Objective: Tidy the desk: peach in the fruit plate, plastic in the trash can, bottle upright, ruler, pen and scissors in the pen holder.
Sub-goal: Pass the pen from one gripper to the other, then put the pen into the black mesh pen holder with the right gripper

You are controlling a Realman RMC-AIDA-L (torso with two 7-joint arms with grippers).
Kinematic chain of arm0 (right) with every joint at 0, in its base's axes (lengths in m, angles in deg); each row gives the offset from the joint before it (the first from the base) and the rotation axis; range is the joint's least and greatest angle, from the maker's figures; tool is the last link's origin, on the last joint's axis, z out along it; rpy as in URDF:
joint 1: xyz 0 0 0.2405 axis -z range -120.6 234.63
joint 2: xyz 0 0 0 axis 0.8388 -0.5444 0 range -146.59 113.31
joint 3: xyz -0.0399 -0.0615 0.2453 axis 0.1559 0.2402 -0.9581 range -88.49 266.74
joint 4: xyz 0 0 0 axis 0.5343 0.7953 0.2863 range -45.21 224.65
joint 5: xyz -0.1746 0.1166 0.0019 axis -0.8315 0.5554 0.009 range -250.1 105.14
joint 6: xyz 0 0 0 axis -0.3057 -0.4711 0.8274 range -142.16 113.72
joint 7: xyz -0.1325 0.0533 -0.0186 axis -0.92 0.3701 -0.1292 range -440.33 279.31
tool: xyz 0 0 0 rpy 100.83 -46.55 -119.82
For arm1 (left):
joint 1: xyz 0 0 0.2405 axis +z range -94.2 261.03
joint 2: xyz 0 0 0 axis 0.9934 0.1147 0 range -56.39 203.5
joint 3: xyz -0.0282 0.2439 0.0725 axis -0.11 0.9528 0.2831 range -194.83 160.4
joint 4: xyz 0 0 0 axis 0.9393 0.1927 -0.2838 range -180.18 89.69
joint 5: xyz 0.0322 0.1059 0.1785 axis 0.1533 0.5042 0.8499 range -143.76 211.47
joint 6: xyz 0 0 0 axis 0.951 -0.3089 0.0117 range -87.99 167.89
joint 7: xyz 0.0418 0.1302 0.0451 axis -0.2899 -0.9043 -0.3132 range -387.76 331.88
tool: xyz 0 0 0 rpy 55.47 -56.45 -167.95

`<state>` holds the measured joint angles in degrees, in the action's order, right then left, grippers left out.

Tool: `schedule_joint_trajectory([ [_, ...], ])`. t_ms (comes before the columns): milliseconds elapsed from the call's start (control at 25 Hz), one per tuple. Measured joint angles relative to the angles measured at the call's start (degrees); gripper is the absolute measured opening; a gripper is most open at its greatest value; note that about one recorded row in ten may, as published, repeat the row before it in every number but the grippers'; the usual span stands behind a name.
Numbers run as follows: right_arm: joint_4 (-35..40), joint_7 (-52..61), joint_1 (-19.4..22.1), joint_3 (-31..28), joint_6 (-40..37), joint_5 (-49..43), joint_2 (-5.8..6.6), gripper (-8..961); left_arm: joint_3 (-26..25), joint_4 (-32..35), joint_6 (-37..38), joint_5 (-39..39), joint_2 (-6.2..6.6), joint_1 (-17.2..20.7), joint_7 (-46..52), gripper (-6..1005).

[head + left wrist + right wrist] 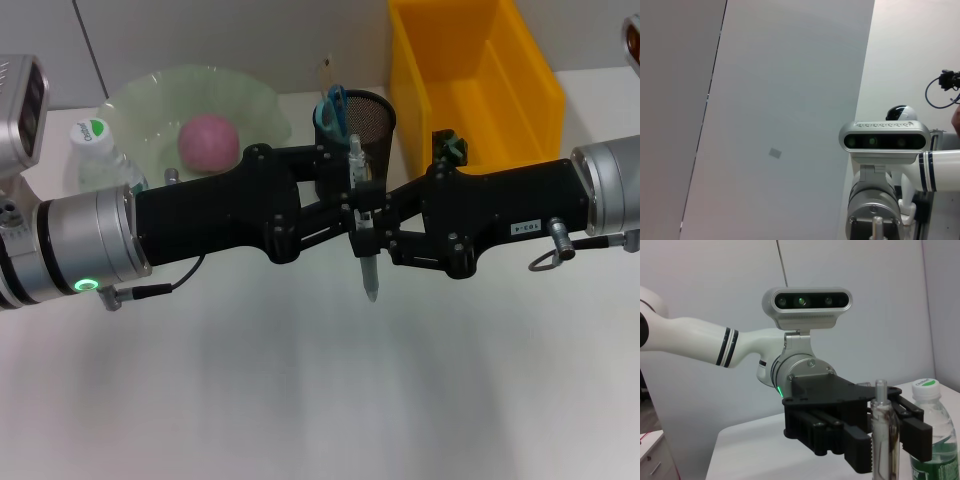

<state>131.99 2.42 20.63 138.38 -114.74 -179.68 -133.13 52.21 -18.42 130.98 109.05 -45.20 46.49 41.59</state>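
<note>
A clear pen hangs upright above the table's middle, between both grippers. My left gripper reaches in from the left and my right gripper from the right; each has its fingers closed against the pen. In the right wrist view the left gripper flanks the pen tightly. The pink peach lies in the green fruit plate. The bottle stands upright beside the plate. Blue-handled scissors stick out of the black mesh pen holder. Ruler and plastic are not visible.
The yellow trash can stands at the back right, just right of the pen holder. Both forearms span the table's middle from side to side. The white table stretches toward me below the arms. The left wrist view shows a wall and the right arm's camera.
</note>
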Motion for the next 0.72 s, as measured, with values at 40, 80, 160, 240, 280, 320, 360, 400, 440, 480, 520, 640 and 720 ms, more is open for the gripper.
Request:
schedule_joint_trajectory([
  [40, 0.0, 0.0, 0.0, 0.0, 0.0, 0.0, -0.01, 132, 0.0, 0.0, 0.0, 0.0, 0.01, 0.0, -0.1, 261],
  [80, 0.0, 0.0, 0.0, 0.0, 0.0, 0.0, -0.02, 132, 0.0, 0.0, -0.1, 0.0, 0.01, 0.0, -0.2, 262],
  [160, 0.0, 0.0, 0.0, 0.0, 0.1, 0.0, -0.03, 132, 0.0, 0.0, -0.1, 0.0, 0.04, 0.0, -0.4, 264],
  [240, 0.0, 0.0, 0.0, 0.0, 0.1, 0.0, -0.04, 132, 0.0, 0.0, -0.1, 0.0, 0.08, 0.0, -0.4, 357],
  [280, 0.0, 0.0, 0.0, 0.0, 0.1, 0.0, -0.05, 132, 0.0, 0.0, -0.1, 0.0, 0.09, 0.0, -0.4, 403],
  [320, 0.0, 0.0, 0.0, 0.0, 0.1, 0.0, -0.05, 132, 0.0, 0.0, -0.1, 0.0, 0.09, 0.0, -0.4, 425],
  [360, 0.0, 0.0, 0.0, 0.0, 0.1, 0.0, -0.05, 132, 0.0, 0.0, -0.1, 0.0, 0.1, 0.0, -0.5, 448],
  [400, 0.0, 0.0, 0.0, 0.0, 0.1, 0.0, -0.05, 132, 0.0, 0.0, -0.1, 0.0, 0.13, 0.0, -0.5, 470],
  [440, 0.0, 0.0, 0.0, 0.0, 0.1, 0.0, -0.06, 132, 0.0, 0.0, -0.1, 0.0, 0.15, 0.0, -0.5, 493],
  [480, 0.0, 0.0, 0.0, 0.0, 0.0, 0.0, -0.05, 132, 0.0, 0.0, 0.0, 0.0, 0.2, 0.0, -0.5, 515],
  [520, 0.0, 0.0, 0.0, 0.0, 0.0, 0.0, -0.05, 132, 0.0, 0.0, 0.0, 0.0, 0.2, 0.0, -0.5, 564],
  [640, 0.0, 0.0, 0.0, 0.0, 0.0, 0.0, -0.11, 132, 0.0, 0.1, 0.0, 0.0, 0.21, 0.4, -0.5, 710],
  [720, 0.0, 0.0, 0.0, 0.0, 0.0, 0.0, -0.14, 132, -0.1, 0.3, 0.1, 0.0, 0.21, 0.7, -0.4, 765],
])
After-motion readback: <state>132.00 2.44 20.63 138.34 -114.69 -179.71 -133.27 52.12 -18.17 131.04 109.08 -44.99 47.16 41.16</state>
